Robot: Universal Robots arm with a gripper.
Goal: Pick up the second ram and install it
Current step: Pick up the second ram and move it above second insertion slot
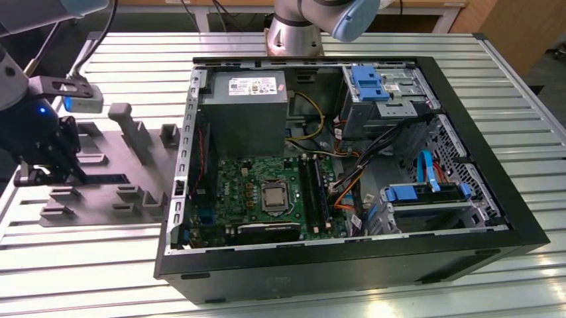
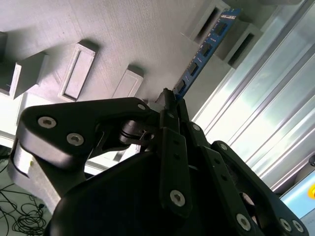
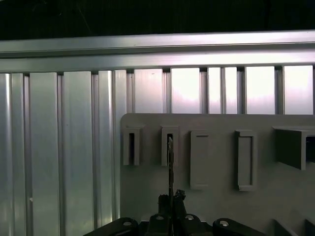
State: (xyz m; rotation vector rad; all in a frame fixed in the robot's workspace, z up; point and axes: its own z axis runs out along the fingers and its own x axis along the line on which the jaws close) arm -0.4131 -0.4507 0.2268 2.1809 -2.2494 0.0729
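The gripper was closed on 1 end of the ram, pinching the thin board edge-on. The ram's far end lay at a slot of the gray holder, so the grasp looked made and the lift hardly begun, if at all. The holder sat on the table, to the exterior view's left of the case. Carrying the ram to the black slots and seating it were not yet done.

The second ram, a thin blue chip-studded board, is seemingly pinched edgewise in the jaws.
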